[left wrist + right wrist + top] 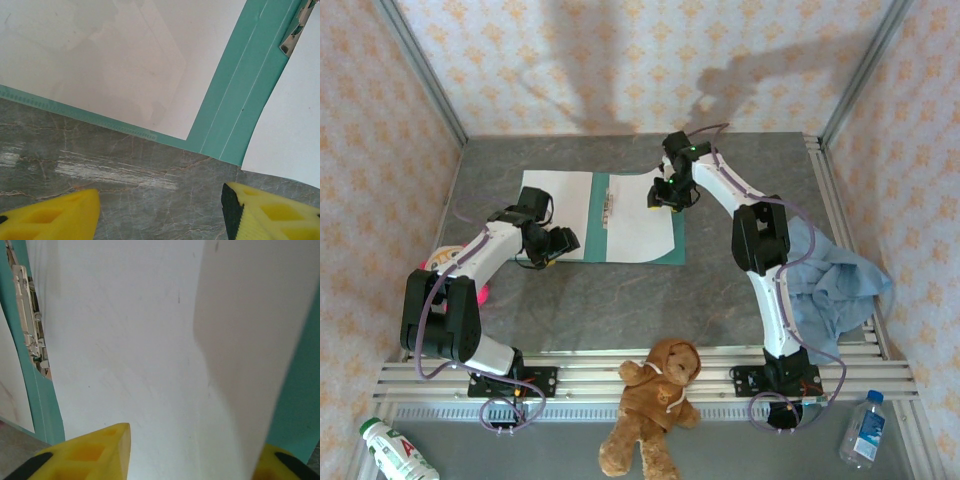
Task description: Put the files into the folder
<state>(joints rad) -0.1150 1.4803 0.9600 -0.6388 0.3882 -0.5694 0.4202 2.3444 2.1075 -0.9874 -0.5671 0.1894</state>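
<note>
Folder (601,215): teal-green, lying open and flat on the counter (720,300), toward the far edge and a little left of the middle; its spine runs from far to near, with a metal clip (295,30) on it.
Left sheet (565,205): white, flat on the folder's left half, with a teal strip showing along its near edge and beside the spine.
Right sheet (640,225): white, on the folder's right half; its right edge looks curved in the top view, and a shaded band runs along that side in the right wrist view.
Left end effector (160,215): jaws apart, nothing between them, over bare counter just beside the folder's near edge, close to the spine; whether it touches the counter cannot be told.
Right end effector (187,460): jaws partly open, gripping nothing, over the right sheet near the folder's far edge; contact with the paper cannot be told.
Blue cloth (830,280): crumpled at the counter's right edge, beside the right arm.
Teddy bear (655,400): brown, on the rails at the near edge, between the two arm bases.
Bottles: one at the near left corner (395,450), one at the near right (863,430).
</note>
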